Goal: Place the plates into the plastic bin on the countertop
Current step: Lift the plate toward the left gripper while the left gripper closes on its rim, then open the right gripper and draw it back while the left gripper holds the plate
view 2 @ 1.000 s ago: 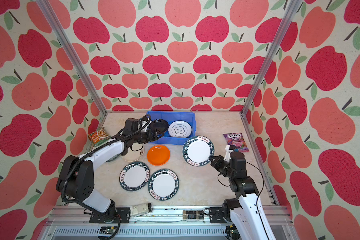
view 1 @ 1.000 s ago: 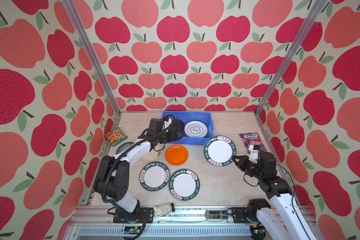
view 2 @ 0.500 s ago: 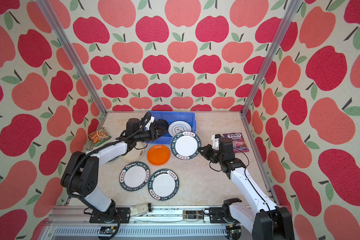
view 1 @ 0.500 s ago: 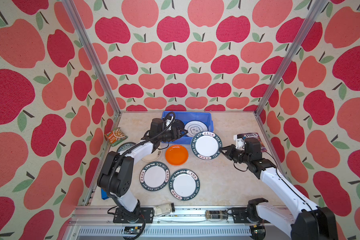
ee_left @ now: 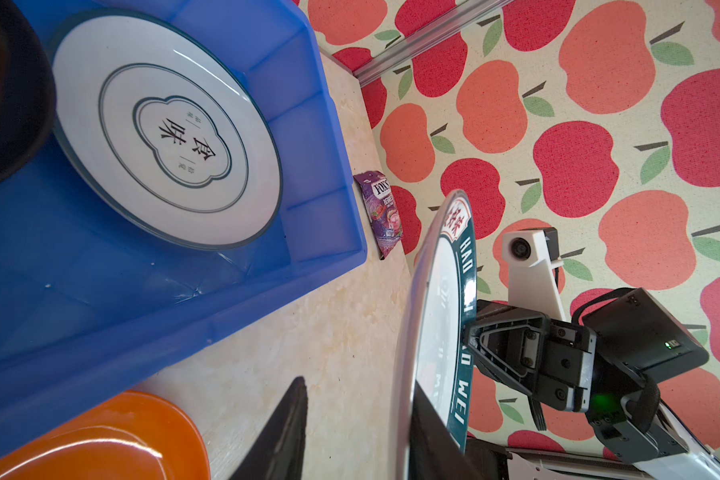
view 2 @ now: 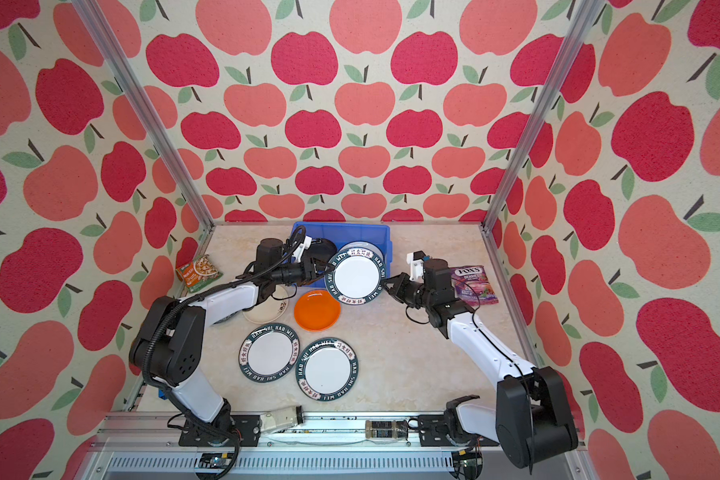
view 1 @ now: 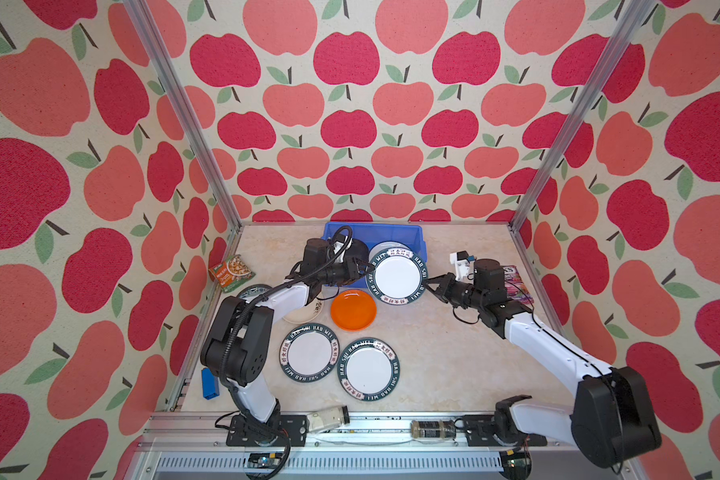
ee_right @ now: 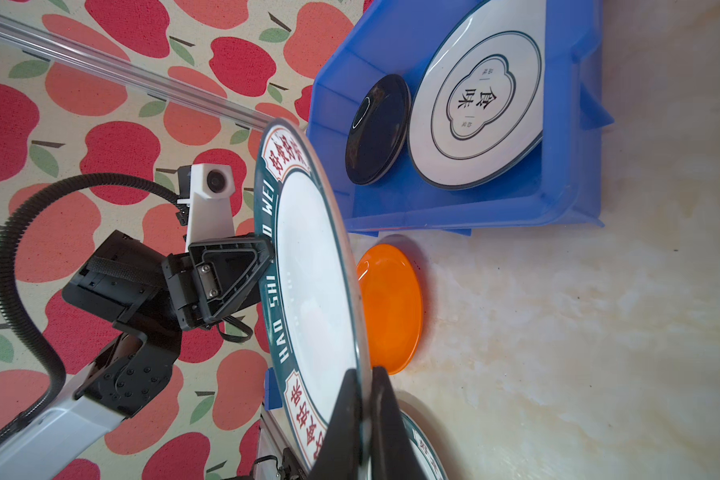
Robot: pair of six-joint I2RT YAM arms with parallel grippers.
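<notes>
A white plate with a dark-green lettered rim (view 1: 396,276) (view 2: 356,276) hangs tilted in front of the blue plastic bin (view 1: 375,226) (ee_left: 308,124). My right gripper (view 1: 427,284) (ee_right: 366,372) is shut on its right rim. My left gripper (view 1: 368,270) (ee_left: 358,386) straddles the opposite rim, open: one finger touches the plate, the other stands apart. In the bin lie a large white emblem plate (ee_left: 167,133) (ee_right: 474,99) and a black plate (ee_right: 377,129). On the countertop (view 1: 454,353) lie an orange plate (view 1: 353,309), two green-rimmed plates (view 1: 309,353) (view 1: 368,369) and a cream plate (view 1: 304,311), partly under my left arm.
A snack packet (view 1: 231,272) lies by the left wall and a purple one (view 1: 516,286) under my right wrist. Two glass jars (view 1: 329,419) (view 1: 433,430) lie at the front rail. A small blue block (view 1: 210,384) sits at the front left.
My right arm carried the green-rimmed plate up and leftwards to the bin's front. My left gripper met its left rim and its jaws narrowed around it.
</notes>
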